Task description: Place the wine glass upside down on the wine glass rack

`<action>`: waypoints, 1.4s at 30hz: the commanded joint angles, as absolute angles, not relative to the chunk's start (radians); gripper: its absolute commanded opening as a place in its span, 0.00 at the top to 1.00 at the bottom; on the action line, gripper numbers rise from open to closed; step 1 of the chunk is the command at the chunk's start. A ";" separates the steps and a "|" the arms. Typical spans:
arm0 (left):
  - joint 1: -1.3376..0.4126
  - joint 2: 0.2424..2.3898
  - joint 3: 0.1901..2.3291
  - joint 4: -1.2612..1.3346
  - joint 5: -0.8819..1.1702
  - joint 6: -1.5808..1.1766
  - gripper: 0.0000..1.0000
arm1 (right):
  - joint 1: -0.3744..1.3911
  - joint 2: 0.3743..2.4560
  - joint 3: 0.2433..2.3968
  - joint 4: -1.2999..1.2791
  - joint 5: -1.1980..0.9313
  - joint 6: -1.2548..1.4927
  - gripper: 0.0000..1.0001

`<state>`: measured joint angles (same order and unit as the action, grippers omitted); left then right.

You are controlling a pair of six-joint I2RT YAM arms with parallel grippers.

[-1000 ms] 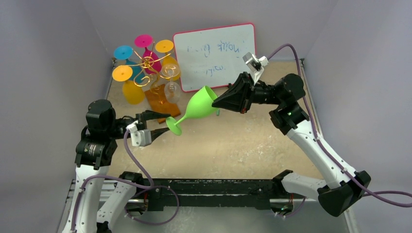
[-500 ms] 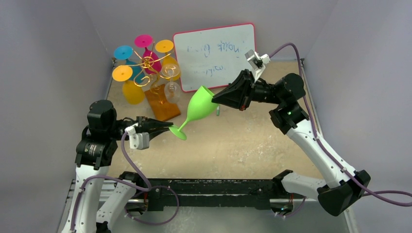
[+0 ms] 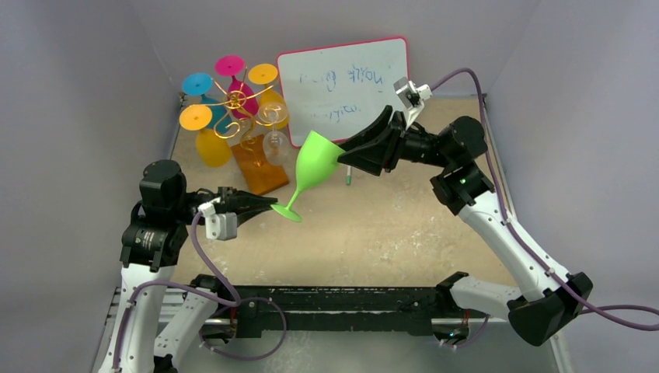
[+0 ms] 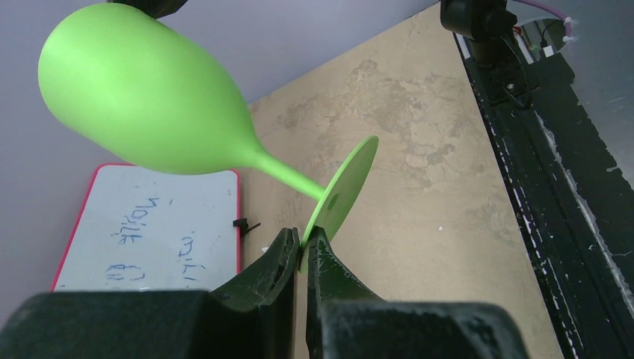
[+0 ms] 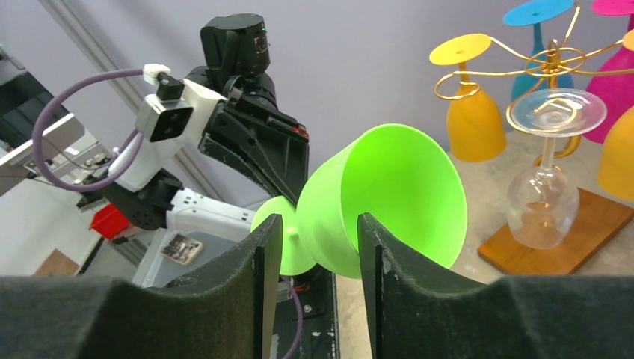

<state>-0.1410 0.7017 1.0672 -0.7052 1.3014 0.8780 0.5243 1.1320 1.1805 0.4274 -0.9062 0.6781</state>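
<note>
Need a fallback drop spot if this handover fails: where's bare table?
Bare: the wide sandy stretch of table between the left gripper, the right arm and the black base rail. Crowded: the back-left corner, where the wine glass rack with hung glasses stands beside the whiteboard; a small pen-like stick lies before the whiteboard. The green wine glass hangs over mid-table.
</note>
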 commanded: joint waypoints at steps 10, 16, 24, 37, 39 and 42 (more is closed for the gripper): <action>-0.141 0.722 1.110 -0.662 1.253 0.890 1.00 | 0.532 1.056 1.241 0.371 -0.786 0.680 0.25; -0.148 0.731 1.122 -0.658 1.215 0.902 1.00 | 0.532 1.014 1.238 0.298 -0.740 0.641 0.19; -0.147 0.726 1.129 -0.531 1.115 0.740 1.00 | 0.532 0.947 1.197 0.222 -0.673 0.597 0.00; -0.147 0.600 1.016 0.023 0.475 0.035 1.00 | 0.532 0.931 1.175 0.138 -0.606 0.569 0.00; -0.147 0.604 1.037 0.014 0.371 -0.049 1.00 | 0.531 0.929 1.172 0.136 -0.599 0.568 0.00; -0.147 0.583 1.048 0.005 0.226 -0.143 1.00 | 0.532 0.934 1.167 0.134 -0.602 0.570 0.00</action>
<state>-0.1452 0.5968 1.0061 -0.0860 0.5102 0.0906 0.5255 0.9428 1.1690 0.1177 -0.6315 0.5835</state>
